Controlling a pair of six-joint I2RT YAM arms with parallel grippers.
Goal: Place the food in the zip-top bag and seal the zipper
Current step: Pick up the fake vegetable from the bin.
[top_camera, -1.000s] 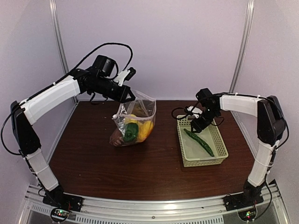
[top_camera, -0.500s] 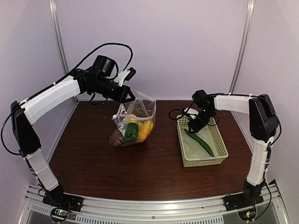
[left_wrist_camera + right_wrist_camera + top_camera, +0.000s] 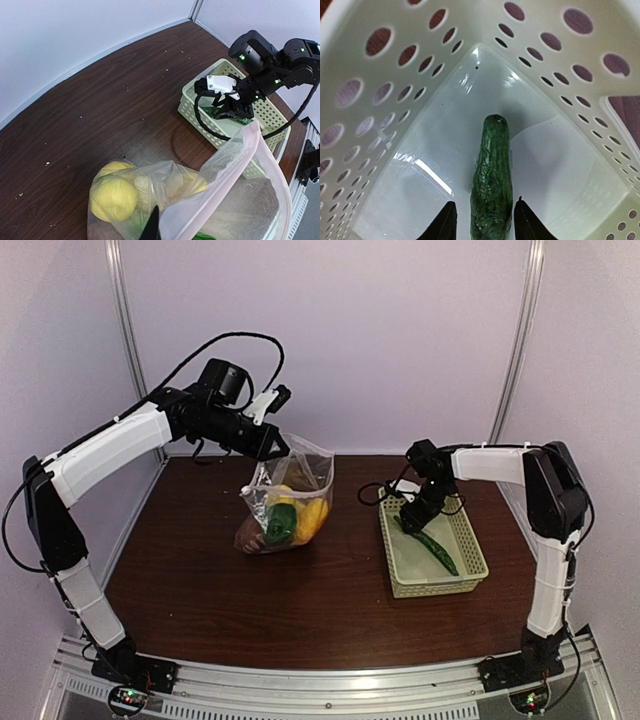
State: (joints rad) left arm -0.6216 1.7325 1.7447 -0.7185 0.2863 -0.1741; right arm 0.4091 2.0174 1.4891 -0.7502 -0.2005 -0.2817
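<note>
The right gripper (image 3: 485, 212) is down inside the basket (image 3: 370, 100). Its two fingers are partly open with the cucumber (image 3: 492, 170) between them. A little gap shows beside one finger, so it is not squeezing the cucumber. The cucumber lies flat, and its short back end sticks out ahead of the gripper, with the far tip pointing at the basket's corner. The left gripper (image 3: 275, 448) is pinched tight on the top edge of the bag (image 3: 305, 480), which hangs below it — a lemon (image 3: 112, 197) and other food sit inside.
</note>
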